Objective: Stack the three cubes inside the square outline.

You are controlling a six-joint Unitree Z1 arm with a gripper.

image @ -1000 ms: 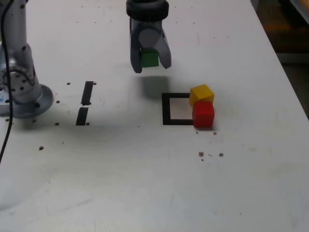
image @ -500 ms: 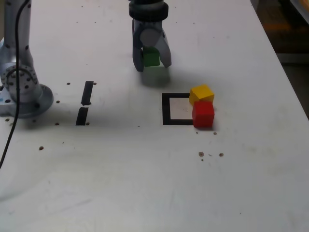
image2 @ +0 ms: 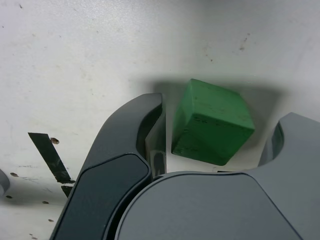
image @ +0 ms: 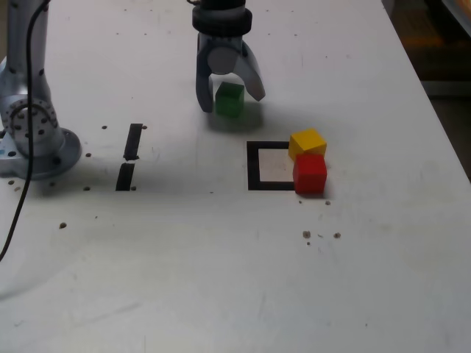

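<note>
Three cubes are in view: one green cube (image: 229, 99), one yellow cube (image: 307, 142), one red cube (image: 310, 173). A second ago the green one hung clamped in the gripper (image: 229, 94); now it sits on the table (image: 221, 279) between spread jaws, released outside the square outline (image: 254, 166). The stack seems unstarted: yellow and red sit touching on the outline's edge at the exterior view's right. Two black strips (image: 129, 156) lie apart.
</note>
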